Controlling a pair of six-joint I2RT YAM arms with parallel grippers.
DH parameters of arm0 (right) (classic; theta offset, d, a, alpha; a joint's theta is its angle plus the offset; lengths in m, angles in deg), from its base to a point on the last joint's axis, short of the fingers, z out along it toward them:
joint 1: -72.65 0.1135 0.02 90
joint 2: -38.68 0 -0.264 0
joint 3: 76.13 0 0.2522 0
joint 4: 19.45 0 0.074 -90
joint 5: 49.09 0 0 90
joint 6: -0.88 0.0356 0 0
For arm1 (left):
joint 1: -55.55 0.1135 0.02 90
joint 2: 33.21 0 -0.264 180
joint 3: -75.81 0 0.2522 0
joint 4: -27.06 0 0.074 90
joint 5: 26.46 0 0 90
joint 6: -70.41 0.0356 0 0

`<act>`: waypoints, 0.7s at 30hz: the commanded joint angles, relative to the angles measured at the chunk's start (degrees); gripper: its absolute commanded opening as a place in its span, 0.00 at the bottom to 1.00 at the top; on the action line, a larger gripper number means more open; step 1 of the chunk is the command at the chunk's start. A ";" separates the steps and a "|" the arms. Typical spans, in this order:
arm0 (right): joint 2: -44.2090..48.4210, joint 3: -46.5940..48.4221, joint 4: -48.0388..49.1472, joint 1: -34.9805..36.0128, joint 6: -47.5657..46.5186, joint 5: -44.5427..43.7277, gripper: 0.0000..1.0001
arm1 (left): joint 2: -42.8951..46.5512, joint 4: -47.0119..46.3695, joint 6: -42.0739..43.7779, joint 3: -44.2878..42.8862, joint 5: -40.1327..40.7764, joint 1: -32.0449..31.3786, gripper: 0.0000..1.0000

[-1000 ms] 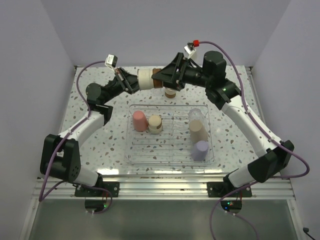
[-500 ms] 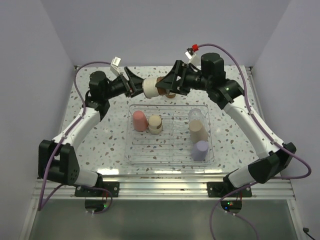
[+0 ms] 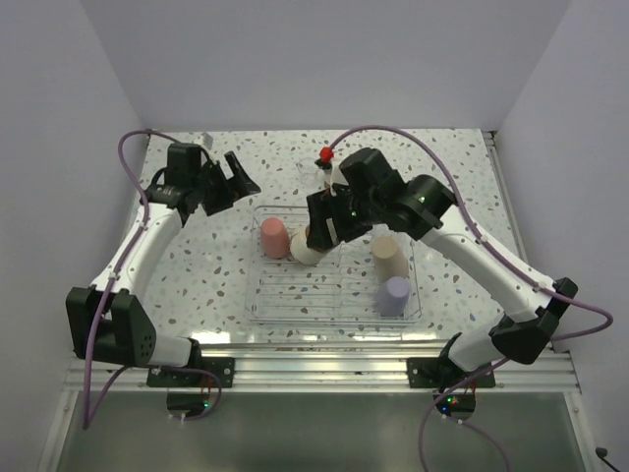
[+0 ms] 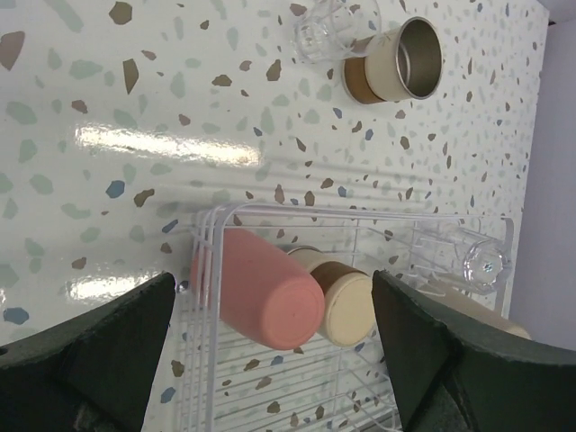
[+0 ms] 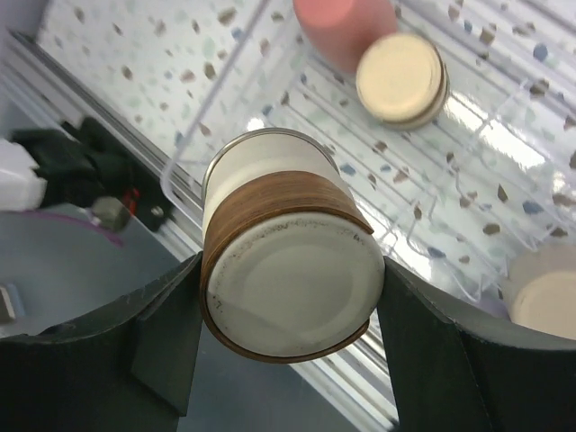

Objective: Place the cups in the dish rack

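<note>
Rack (image 3: 314, 291) sits mid-desk (image 3: 197, 265). Its far-left corner holds the pink cup (image 3: 274, 237) and, touching it, an upturned tan-based cup (image 4: 349, 304). The right side holds the beige cup (image 3: 389, 259), the lavender cup (image 3: 395, 294) and a clear cup (image 4: 481, 261); bare ribbed floor shows across the near-left part. Right claw (image 3: 319, 231) is clamped on the held steel cup (image 5: 288, 270), base toward the wrist camera, above the rack's far-left area, near the pink cup. Half a second ago both claws met at this cup beyond the rack's far edge. Since then the right arm has folded inward over the rack. The left arm has drawn back left, elbow bent, its claw (image 3: 236, 182) spread wide and empty above the desk. A second clear cup (image 4: 326, 27) and an upright steel cup (image 4: 396, 61) are on the desk beyond the far wall.
</note>
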 commanded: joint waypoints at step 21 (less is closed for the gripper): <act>-9.13 -15.48 8.83 7.18 -5.82 -14.33 0.00 | 4.22 6.14 5.24 -0.05 2.54 0.32 0.88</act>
